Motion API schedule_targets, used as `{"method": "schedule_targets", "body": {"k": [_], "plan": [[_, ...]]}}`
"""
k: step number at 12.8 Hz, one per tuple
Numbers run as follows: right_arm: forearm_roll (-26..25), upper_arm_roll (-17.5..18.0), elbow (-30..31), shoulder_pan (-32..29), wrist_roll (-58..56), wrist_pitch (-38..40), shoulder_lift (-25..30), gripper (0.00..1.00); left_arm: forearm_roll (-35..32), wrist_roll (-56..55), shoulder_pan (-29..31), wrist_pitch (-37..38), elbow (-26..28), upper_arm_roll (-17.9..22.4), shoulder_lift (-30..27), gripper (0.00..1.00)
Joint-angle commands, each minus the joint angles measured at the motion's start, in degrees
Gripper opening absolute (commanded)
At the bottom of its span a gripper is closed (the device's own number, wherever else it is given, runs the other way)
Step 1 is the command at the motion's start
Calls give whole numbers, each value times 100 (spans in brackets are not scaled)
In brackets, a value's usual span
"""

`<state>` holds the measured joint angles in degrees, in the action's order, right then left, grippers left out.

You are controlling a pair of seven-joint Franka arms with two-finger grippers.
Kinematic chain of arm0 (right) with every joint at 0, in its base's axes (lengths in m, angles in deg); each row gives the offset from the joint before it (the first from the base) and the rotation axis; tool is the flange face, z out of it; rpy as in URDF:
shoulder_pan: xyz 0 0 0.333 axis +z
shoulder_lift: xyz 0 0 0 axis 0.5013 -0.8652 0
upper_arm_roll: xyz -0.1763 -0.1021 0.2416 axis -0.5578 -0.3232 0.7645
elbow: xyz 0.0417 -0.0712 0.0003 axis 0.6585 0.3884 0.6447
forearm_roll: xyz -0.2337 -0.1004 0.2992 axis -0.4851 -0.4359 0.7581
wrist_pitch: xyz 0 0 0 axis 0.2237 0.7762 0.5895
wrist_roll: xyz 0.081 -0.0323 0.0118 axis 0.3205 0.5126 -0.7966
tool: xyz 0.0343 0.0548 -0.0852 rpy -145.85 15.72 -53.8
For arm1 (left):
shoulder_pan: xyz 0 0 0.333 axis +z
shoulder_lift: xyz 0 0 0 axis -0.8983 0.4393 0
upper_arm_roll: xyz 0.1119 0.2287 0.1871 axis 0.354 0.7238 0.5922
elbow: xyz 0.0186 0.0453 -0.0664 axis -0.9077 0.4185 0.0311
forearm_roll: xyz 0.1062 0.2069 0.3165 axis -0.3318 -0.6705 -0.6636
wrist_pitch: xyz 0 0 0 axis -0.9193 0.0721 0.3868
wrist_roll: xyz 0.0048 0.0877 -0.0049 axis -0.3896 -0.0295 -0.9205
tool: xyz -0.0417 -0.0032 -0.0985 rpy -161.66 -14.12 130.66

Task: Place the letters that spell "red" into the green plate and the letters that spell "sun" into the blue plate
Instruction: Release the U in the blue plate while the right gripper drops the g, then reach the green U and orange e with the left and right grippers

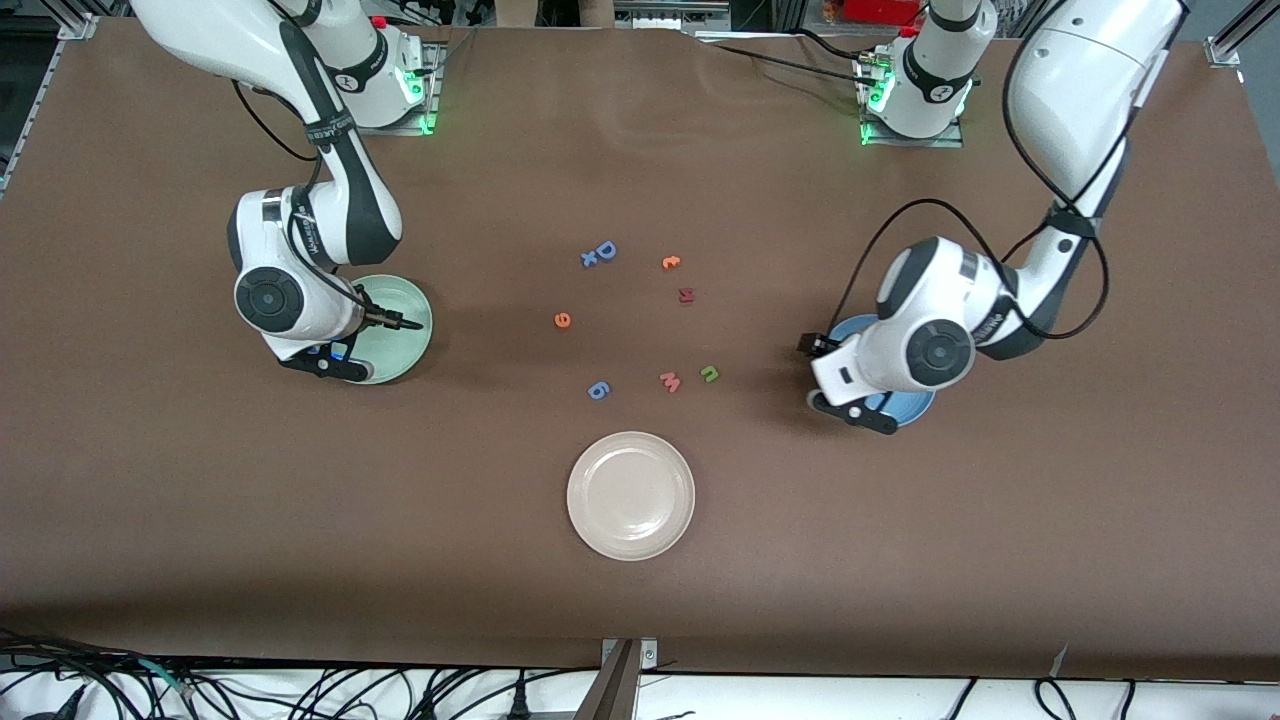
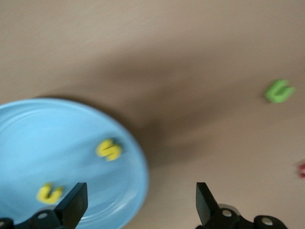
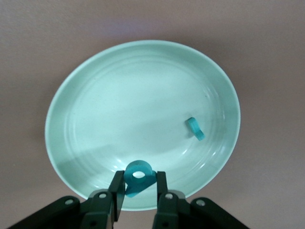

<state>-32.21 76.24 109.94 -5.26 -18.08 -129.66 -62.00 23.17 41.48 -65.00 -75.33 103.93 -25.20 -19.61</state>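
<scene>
My right gripper (image 3: 139, 187) hangs over the green plate (image 1: 402, 300), shut on the teal "d" (image 3: 139, 176). The thin teal "r" (image 3: 195, 128) lies in that plate. The orange "e" (image 1: 562, 320) lies on the table near the middle. My left gripper (image 2: 140, 205) is open over the rim of the blue plate (image 2: 28, 138), with nothing between its fingers. In that plate lie the yellow "s" (image 2: 109, 150) and a yellow arch (image 2: 49, 192). The green arch (image 1: 709, 374) lies on the table beside the blue plate, toward the middle.
A cream plate (image 1: 630, 495) sits nearest the front camera. Loose letters lie mid-table: a blue D (image 1: 604, 251), a small orange letter (image 1: 671, 262), a dark red one (image 1: 686, 295), a pink "w" (image 1: 670, 381) and a blue "6" (image 1: 598, 390).
</scene>
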Motion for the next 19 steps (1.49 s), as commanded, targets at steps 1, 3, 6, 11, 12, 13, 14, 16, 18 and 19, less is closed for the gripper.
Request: {"method": "schedule_targets", "body": {"k": [1,3,6,11,12,13,14,16,18,19], "plan": [[28,-3,23,-22,-125,45,15,68,-110,-281,-621,-135,-225,31,91,100],[37,6,5,-22,-55,45,23,78,-109,-273,-843,-661,-208,31,248,100],[272,119,-13,4,-11,45,67,79,-153,-177,-1115,-1392,-216,40,547,99],[1039,944,-136,126,1637,-349,32,79,-1304,-132,-1221,-2035,-260,49,995,90],[1030,1094,-136,231,2068,-577,-3,79,-1322,-132,-1273,-2114,-347,49,1066,90],[1030,1148,-136,415,2412,-710,-29,79,-1322,-176,-1291,-2167,-374,49,1119,90],[1030,1148,-136,600,2632,-859,-82,79,-1322,-202,-1326,-2176,-375,49,1128,90],[1039,1148,-136,916,2941,-1420,-301,79,-1349,-203,-1335,-2176,-375,49,1128,88],[1030,1148,-162,1180,3397,-2027,-512,79,-1375,-202,-1414,-2228,-375,49,1145,80],[1030,1148,-223,1286,3573,-2169,-626,79,-1366,-185,-1475,-2246,-375,49,1145,72]]}}
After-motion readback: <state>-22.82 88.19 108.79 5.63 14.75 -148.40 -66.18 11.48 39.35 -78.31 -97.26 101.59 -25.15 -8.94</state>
